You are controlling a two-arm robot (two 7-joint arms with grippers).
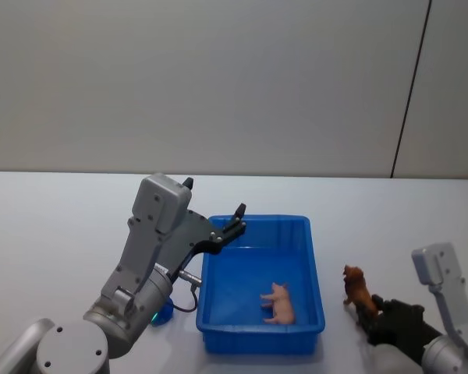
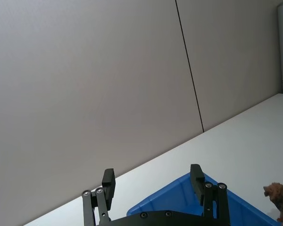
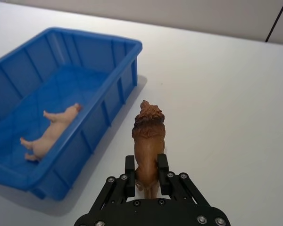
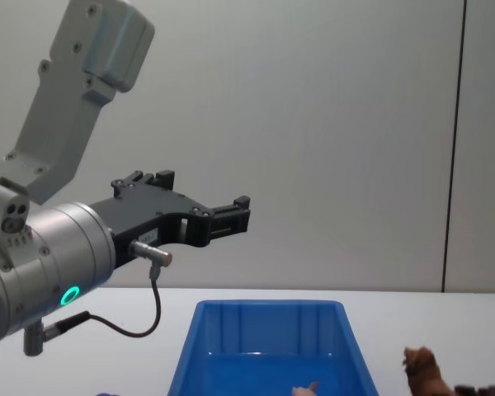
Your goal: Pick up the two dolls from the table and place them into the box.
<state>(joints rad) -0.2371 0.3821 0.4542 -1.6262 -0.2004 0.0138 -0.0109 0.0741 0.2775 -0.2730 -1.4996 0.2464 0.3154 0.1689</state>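
Observation:
The blue box (image 1: 257, 221) sits on the white table (image 1: 54, 226) in front of me. The pale pink doll (image 1: 279, 304) lies on its side inside the box, near the front wall; the right wrist view shows it too (image 3: 52, 132). The shaggy brown doll (image 1: 356, 289) stands upright on the table just right of the box. My right gripper (image 1: 372, 313) is shut on its hindquarters, with a finger on each flank (image 3: 129, 170). My left gripper (image 1: 214, 197) hangs open and empty above the box's far left corner.
A grey wall with a dark vertical seam (image 1: 409, 93) rises behind the table. A small blue object lies on the table to the left of the box, and bare tabletop stretches beyond the brown doll (image 3: 148, 134) on the right. A cable (image 4: 153, 305) loops under the left wrist.

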